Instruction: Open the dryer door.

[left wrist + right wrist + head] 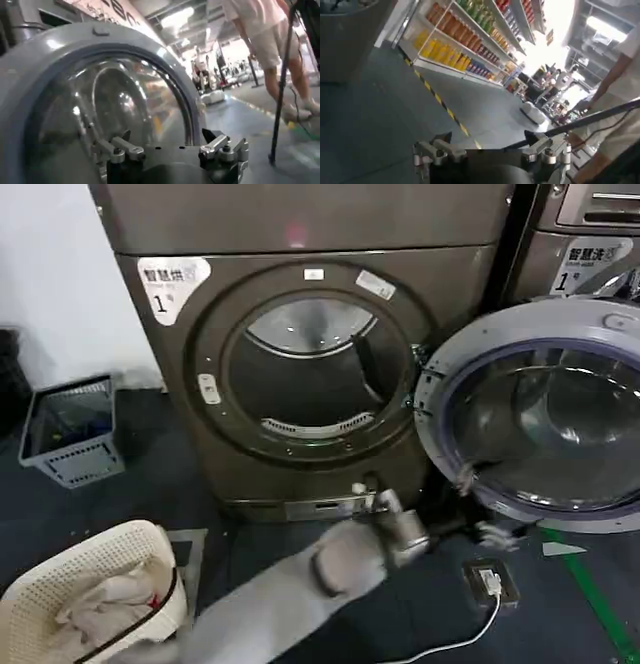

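Door of the dryer stands swung wide open at the right of the machine, hinged at the right side of the round opening. It is a big round porthole: its pale grey plastic inner face is turned to the head camera, and a smooth ring surrounds the dark, glossy, bowl-shaped glass. In the left wrist view the same door is very near, and the glass mirrors the room. The dryer body is bronze-brown with a matt metallic look, and a dark ring frames its opening, with a shiny drum inside.

One grey arm reaches from the lower edge of the head view up toward the floor in front of the machine, below the door. It is the left arm. The left gripper has its two fingers spread apart and holds nothing. The right gripper is also spread wide and empty, pointing over a grey floor toward shelves.

A white woven basket with cloth stands at the lower left.
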`<state>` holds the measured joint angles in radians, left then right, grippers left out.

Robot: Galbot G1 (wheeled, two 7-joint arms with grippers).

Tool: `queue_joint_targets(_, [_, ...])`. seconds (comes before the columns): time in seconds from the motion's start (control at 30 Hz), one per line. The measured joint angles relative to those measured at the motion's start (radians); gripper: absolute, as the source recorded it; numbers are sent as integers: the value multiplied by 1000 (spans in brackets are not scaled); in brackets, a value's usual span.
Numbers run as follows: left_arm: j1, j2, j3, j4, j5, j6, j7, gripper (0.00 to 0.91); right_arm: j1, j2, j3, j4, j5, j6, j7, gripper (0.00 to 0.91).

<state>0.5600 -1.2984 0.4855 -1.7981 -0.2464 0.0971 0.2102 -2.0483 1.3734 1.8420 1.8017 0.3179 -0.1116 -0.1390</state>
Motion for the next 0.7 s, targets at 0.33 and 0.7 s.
queue_joint_targets(0.33, [135, 276, -116, -187, -10, -19, 8, 907, 4, 0, -4, 29, 0, -4, -5, 907])
queue_joint_targets(0.7, [465, 516, -469, -296, -71, 35, 4, 907, 22, 3, -15, 78, 7, -39, -16, 907])
